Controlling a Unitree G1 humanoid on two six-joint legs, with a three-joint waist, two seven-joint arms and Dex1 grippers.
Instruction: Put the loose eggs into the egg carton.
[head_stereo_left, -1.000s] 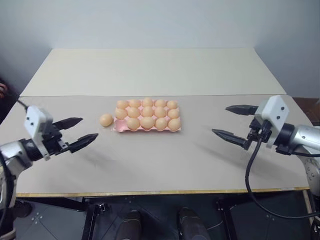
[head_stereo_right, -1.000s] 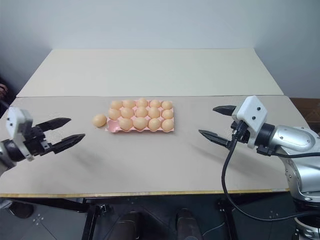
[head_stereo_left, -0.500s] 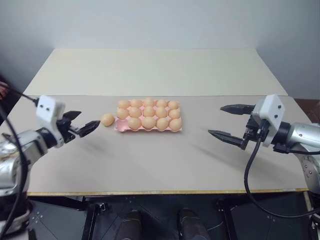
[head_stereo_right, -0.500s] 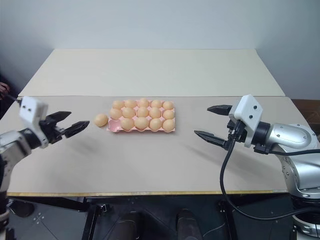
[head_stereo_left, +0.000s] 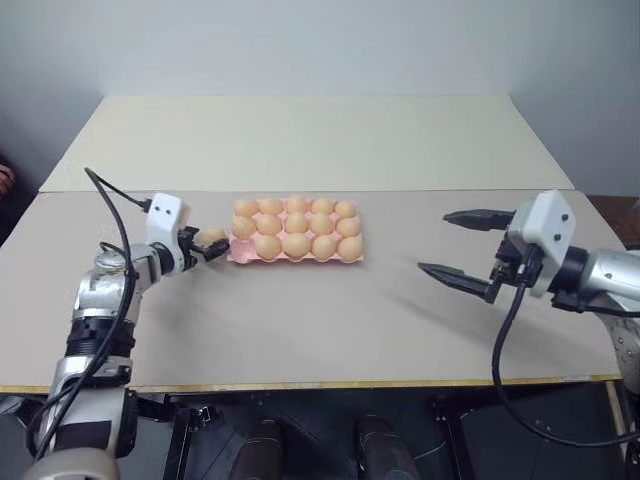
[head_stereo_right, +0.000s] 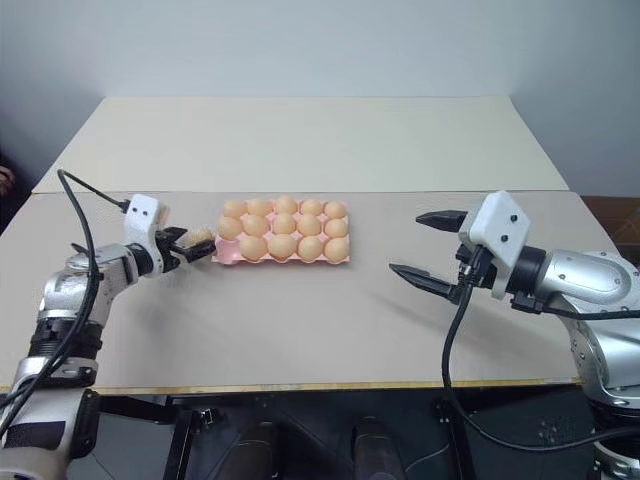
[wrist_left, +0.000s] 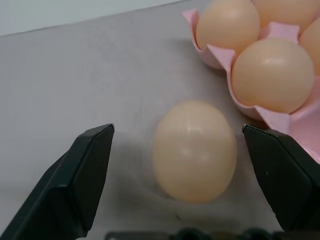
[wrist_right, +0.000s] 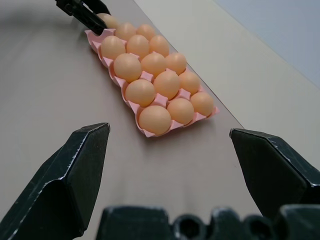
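One loose egg (wrist_left: 194, 150) lies on the table just left of the egg carton (head_stereo_left: 238, 256), a pink tray holding several eggs. The carton's front left corner cup, next to the loose egg, looks empty. My left gripper (head_stereo_left: 207, 243) is open and low over the table. Its two black fingers (wrist_left: 75, 185) stand on either side of the loose egg, with a gap on each side. My right gripper (head_stereo_left: 434, 241) hangs open above the table, well to the right of the carton and empty.
The carton (wrist_right: 92, 37) sits mid-table on a beige tabletop (head_stereo_left: 300, 320). A second, paler table (head_stereo_left: 300, 140) adjoins behind it. A black cable (head_stereo_left: 110, 200) loops above my left forearm. Bare surface lies between the carton and my right gripper.
My left arm has reached forward and down to the loose egg, so its open fingers now straddle it. The right arm, the egg and the carton have not moved.
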